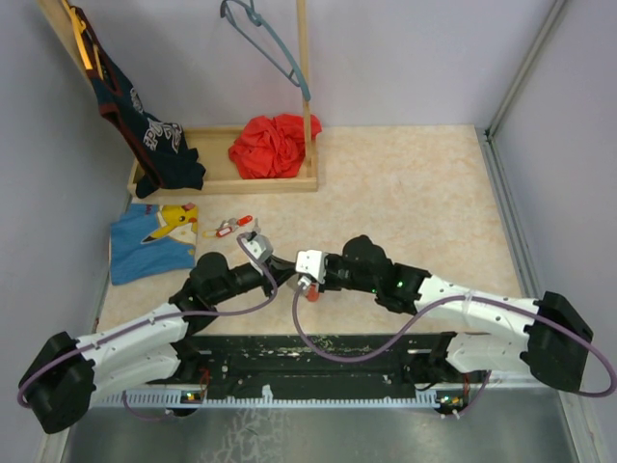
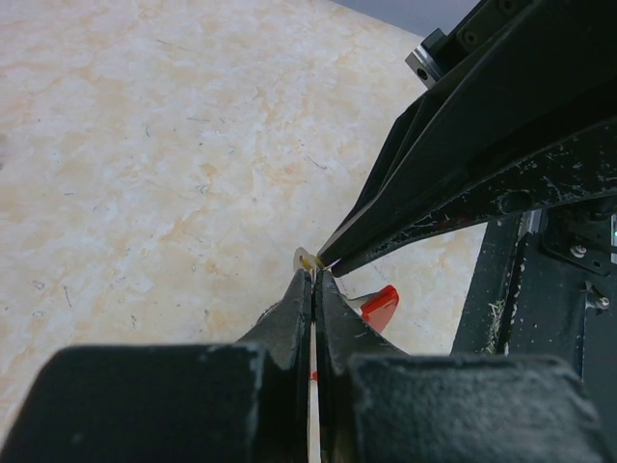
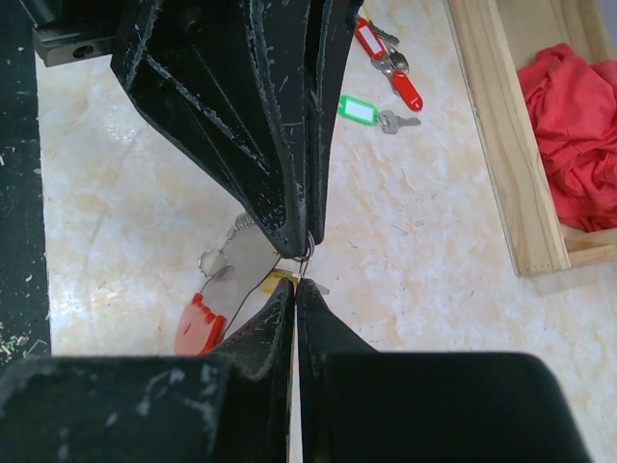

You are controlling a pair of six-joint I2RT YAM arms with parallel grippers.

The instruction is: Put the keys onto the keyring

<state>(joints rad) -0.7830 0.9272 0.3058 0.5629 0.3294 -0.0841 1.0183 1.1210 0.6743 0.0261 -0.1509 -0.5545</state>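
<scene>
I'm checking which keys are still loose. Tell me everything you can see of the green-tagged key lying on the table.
The green-tagged key is a small silver metal key joined to a rectangular green plastic tag with a white label window. It lies flat on the beige marbled table, its blade pointing toward the wooden tray and stopping short of it. Nothing holds it. The red-tagged keys lie right beside it; whether they touch it cannot be told.
</scene>
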